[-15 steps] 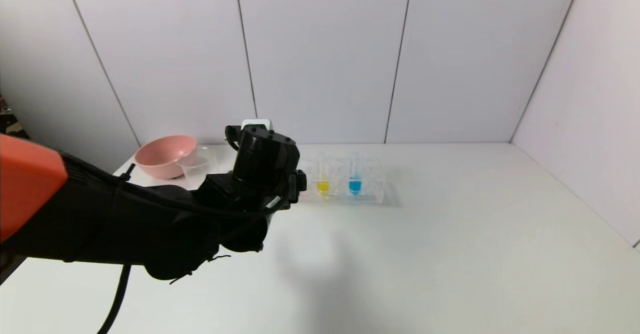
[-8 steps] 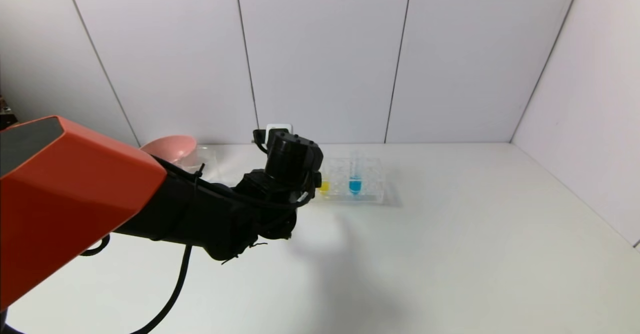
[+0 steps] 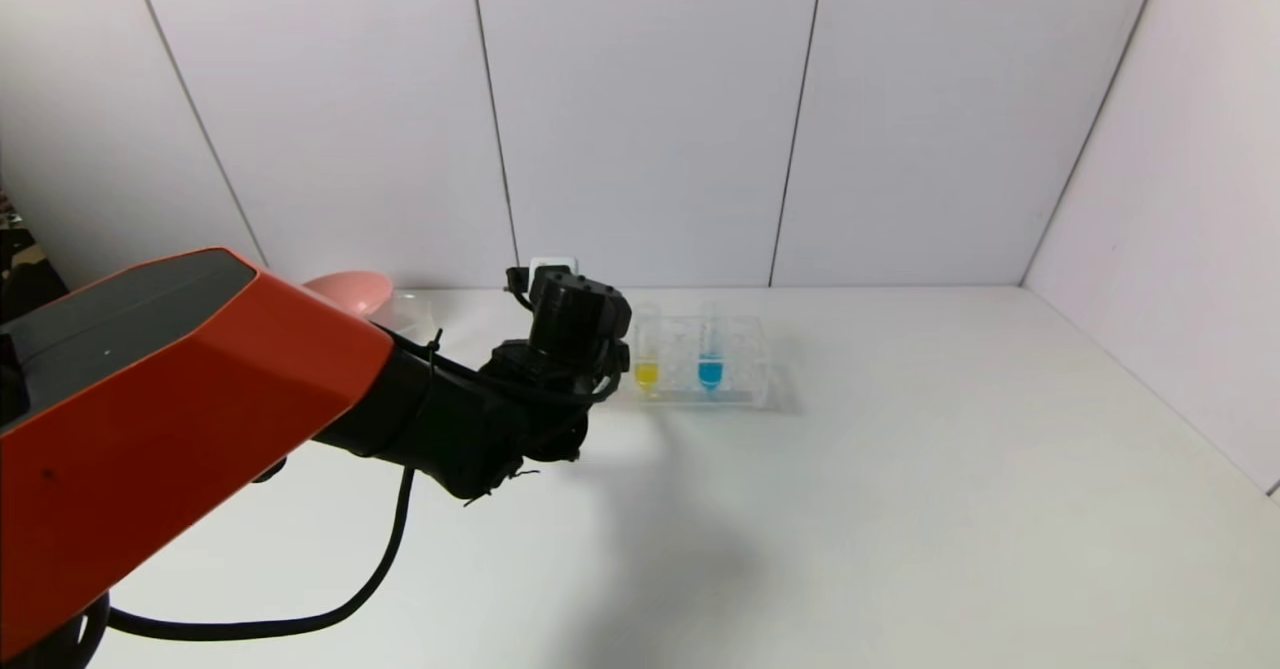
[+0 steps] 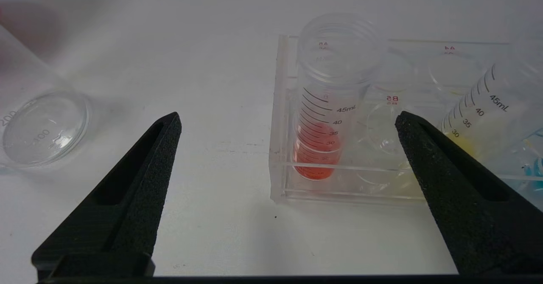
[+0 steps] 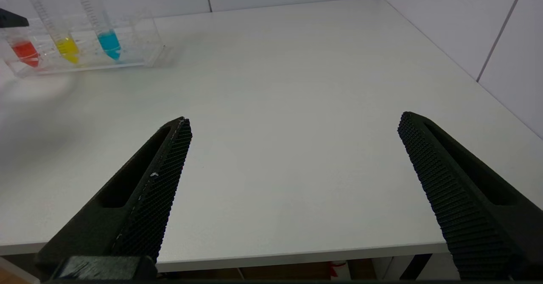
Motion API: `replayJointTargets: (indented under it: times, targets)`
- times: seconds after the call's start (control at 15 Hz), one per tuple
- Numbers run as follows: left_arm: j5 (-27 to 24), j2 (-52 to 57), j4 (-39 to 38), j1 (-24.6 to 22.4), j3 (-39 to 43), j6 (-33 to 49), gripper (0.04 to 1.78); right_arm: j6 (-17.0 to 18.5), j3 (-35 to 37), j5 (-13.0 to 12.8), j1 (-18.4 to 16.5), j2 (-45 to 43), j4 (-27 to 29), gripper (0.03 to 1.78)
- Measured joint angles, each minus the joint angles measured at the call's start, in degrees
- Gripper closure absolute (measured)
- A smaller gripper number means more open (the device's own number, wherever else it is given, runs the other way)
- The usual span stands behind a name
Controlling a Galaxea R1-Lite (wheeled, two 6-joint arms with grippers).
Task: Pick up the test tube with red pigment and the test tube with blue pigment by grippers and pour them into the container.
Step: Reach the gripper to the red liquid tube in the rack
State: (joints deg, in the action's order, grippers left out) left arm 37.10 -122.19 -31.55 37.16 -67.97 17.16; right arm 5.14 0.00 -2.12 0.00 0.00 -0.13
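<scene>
The test tube with red pigment [image 4: 319, 147] stands upright in the end slot of a clear rack [image 4: 280, 105]. My left gripper [image 4: 287, 117] is open, just short of the rack, with the red tube in line between its fingers and not touched. In the head view my left wrist [image 3: 572, 321] hides the red tube. The test tube with blue pigment [image 3: 710, 371] stands in the same rack [image 3: 750, 381], two slots along. The container [image 4: 44, 127], a clear beaker, stands on the table beside the rack. My right gripper [image 5: 295, 120] is open and empty over the table's near edge.
A yellow-liquid tube [image 3: 647, 373] stands between the red and blue ones. A pink bowl [image 3: 350, 285] sits at the back left behind the beaker [image 3: 410, 309]. My orange left arm [image 3: 150, 399] fills the near left. Walls close the back and right.
My left arm has reached forward and to the right, bringing its gripper up to the rack's left end. The rack and tubes have not moved.
</scene>
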Motion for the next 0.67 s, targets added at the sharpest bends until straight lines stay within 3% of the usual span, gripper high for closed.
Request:
replayJointTargets:
  times: [0.2,0.33,0.47,0.67]
  targets:
    - [-0.35,-0.11,0.00,0.27,0.28,-0.50,0.11,-0.05,0.00,0.00,0.00,0.00,-0.02,0.04]
    - [-0.83,-0.04,-0.01,0.82,0.43,-0.90,0.26,0.00,0.00,-0.02,0.00,0.00,-0.02,0.04]
    - [-0.83,0.05,-0.22,1.27,0.23,-1.34,0.51,-0.05,0.00,0.00,0.00,0.00,-0.02,0.04]
    - [-0.61,0.17,-3.84,1.57,0.48,-4.00,1.07,-0.05,0.00,0.00,0.00,0.00,-0.02,0.04]
